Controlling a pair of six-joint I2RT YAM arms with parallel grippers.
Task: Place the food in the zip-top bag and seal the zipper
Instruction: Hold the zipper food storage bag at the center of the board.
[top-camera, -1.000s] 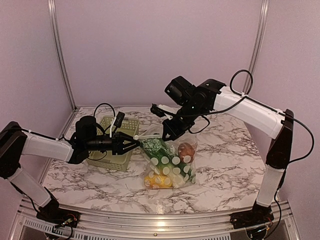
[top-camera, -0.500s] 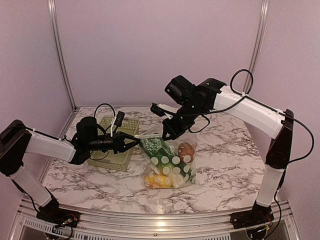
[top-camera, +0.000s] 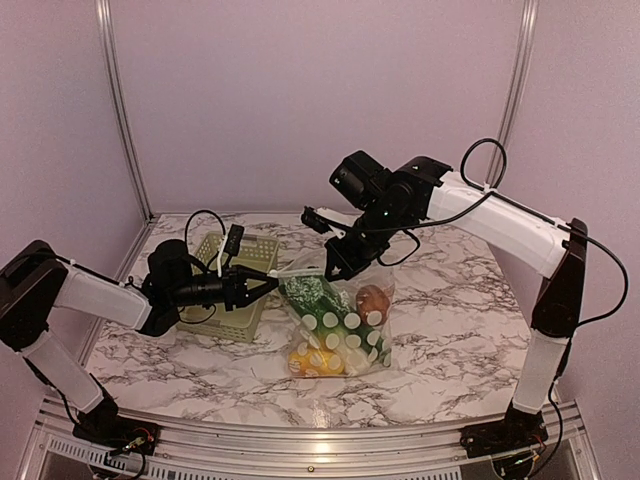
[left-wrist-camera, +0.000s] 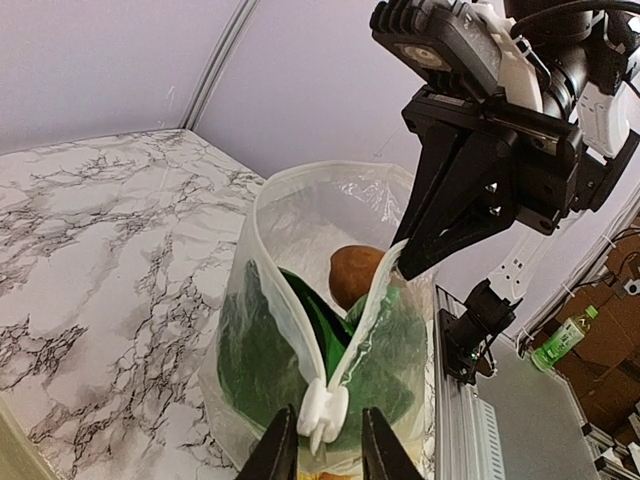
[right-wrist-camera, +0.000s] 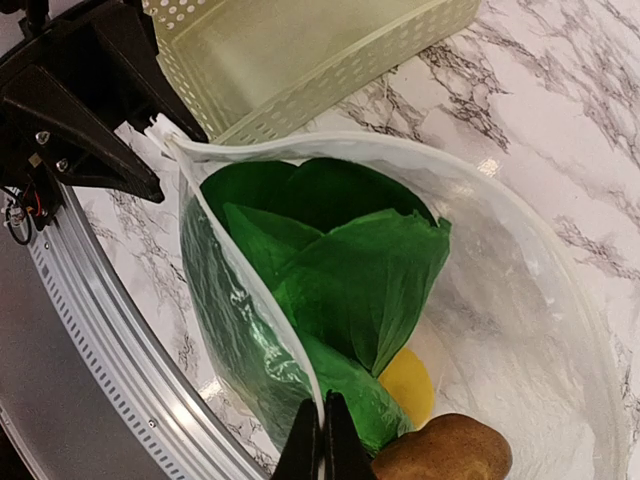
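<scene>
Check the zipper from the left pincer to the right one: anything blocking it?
Nothing visible crosses the zipper. The bok choy sits inside the zip-top bag, apparently below the rim. The right pincer pinches the far end; the left pincer is closing on the slider.

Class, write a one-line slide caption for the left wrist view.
Left gripper closes in on the white zipper slider while the right gripper holds open the zip-top bag of food.

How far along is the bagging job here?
Done: leafy green bok choy, yellow lemon and brown round fruit sit inside the clear dotted zip-top bag. Hands: left fingers are closing on the white zipper slider; right fingers clamp the mouth opposite. To do: it gapes open, so zipping remains.
</scene>
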